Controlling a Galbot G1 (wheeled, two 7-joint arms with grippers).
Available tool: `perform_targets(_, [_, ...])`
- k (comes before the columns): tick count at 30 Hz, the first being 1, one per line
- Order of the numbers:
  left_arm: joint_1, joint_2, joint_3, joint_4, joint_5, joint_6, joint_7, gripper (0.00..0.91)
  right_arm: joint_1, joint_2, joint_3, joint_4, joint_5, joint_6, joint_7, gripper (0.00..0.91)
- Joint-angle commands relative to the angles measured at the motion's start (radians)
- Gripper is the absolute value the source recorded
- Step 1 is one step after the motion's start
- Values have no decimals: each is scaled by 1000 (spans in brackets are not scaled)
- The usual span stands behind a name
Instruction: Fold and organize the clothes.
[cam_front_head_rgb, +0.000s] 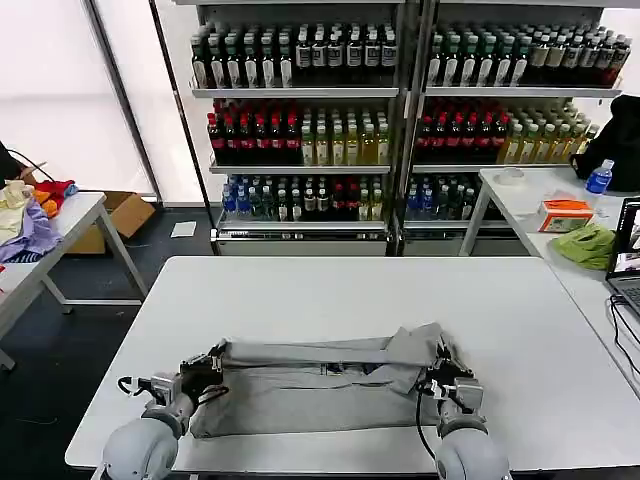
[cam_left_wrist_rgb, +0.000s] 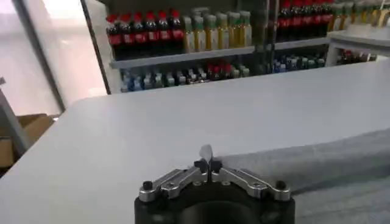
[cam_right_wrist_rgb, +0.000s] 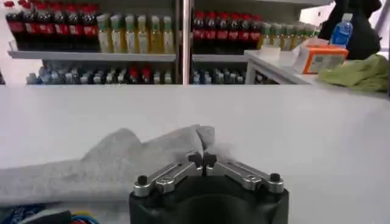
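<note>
Left gripper pinches one end of my light grey cotton T-shirt; right gripper pinches the other, on the white table.

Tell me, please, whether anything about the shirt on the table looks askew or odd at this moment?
Nothing stands out. The grey T-shirt lies partly folded on the white table, its lifted edge pinched evenly by the left gripper and right gripper.

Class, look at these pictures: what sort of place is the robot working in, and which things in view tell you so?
Probably a robot test room staged like a shop. Shelves of bottled drinks line the back wall, yet plain white tables stand in front, one with a laptop, and both claws pinch a grey T-shirt being folded.
</note>
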Motion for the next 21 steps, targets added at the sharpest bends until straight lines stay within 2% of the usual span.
perform_targets(1, [61,-18,-23,-35,36,3,-6,0,-77,2,-17,51,-16,8,7,0])
perform_targets(7, [83,-9,-35,-70,49,12,-3,0,-119,3,-13,90,-16,2,7,0])
perform_targets(14, [126,-31,-33,-62,78,-7,7,10,-132,9,-41,52,-48,17,8,0])
perform_targets(15, [116,-35,-33,-57,78,-4,4,121,-130,12,-48,47,-55,15,8,0])
perform_targets(16, [100,-38,-33,-52,78,3,2,292,-126,14,-59,37,-64,14,12,0])
perform_targets(17, [100,-39,-33,-50,78,7,2,534,-126,15,-64,34,-78,17,13,0])
perform_targets(18, [90,-42,-33,-52,79,13,1,887,-121,21,-67,18,-92,19,15,0])
perform_targets(19, [91,-42,-33,-55,80,16,2,907,-117,24,-66,12,-92,20,17,50])
perform_targets(20, [94,-43,-33,-57,80,18,2,907,-115,26,-65,9,-90,20,18,423])
perform_targets(21, [97,-47,-34,-56,90,21,2,907,-110,30,-62,1,-90,16,23,907])
